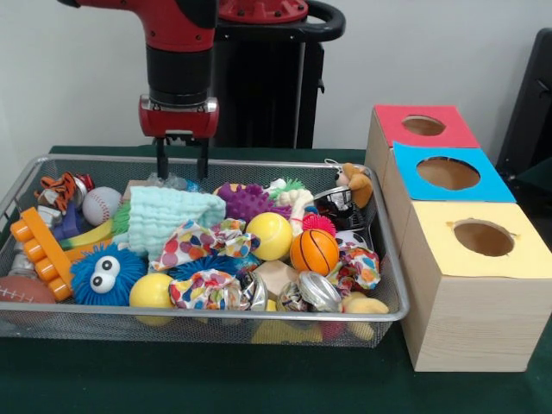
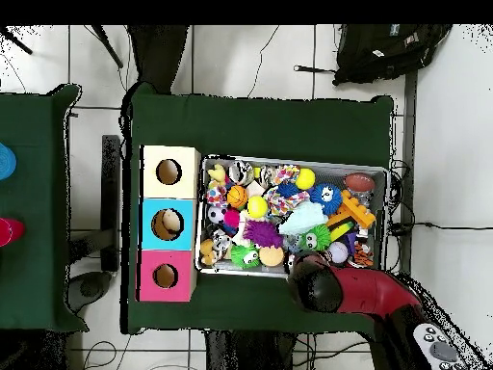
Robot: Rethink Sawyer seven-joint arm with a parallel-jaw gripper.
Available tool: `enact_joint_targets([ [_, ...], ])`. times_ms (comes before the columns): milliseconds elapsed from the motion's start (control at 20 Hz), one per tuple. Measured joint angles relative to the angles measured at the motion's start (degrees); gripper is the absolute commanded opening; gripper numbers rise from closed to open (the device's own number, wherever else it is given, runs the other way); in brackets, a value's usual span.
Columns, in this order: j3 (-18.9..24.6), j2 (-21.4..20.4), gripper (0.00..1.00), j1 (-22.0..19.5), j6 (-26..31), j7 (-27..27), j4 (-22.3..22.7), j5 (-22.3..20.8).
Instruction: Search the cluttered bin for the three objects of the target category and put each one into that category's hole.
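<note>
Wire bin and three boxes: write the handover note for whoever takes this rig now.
Gripper: jaws open, empty, hanging over the far edge of the wire bin.
Bin is full of mixed toys: yellow ball, small basketball, baseball, blue googly-eyed toy.
Red box, blue box, yellow box stand beside the bin.
Nothing is in hand; sorting remains.

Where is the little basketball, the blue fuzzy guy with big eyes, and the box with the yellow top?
little basketball [image 1: 314, 251]: front view, on its orange middle.
blue fuzzy ball with eyes [image 1: 107, 274]: front view, just below its white eyes.
yellow-topped box [image 1: 448, 250]: front view, on the yellow top beside the hole.
</note>
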Motion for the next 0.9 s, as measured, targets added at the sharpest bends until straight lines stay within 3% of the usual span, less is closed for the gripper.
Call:
enact_joint_targets([
  [900,0.0,-0.1,1.00,-1.2,0.0,0.0,0.0,-1.1],
])
